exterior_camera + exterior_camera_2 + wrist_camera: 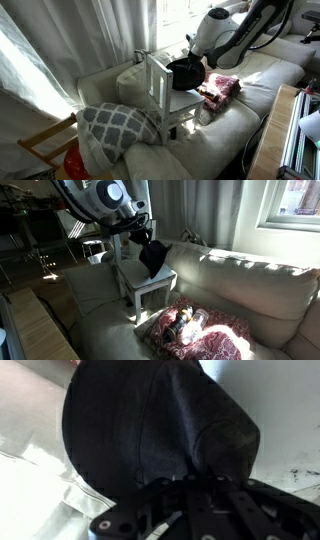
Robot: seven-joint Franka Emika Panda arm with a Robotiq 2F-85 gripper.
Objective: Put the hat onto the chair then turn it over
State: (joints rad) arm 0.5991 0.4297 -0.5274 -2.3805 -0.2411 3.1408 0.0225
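The black hat (183, 73) hangs from my gripper (193, 62) just above the seat of the white chair (160, 85). In an exterior view the hat (153, 257) dangles tilted over the chair (145, 285) seat, below my gripper (143, 228). In the wrist view the hat (150, 425) fills most of the frame, and my gripper's (205, 485) fingers are shut on its crown. The chair stands on the white sofa.
A red-patterned folded cloth (220, 90) lies on the sofa beside the chair; it also shows in an exterior view (195, 325). A grey patterned cushion (115, 122) lies in front of the chair. A bare wood chair frame (45, 145) stands off the sofa.
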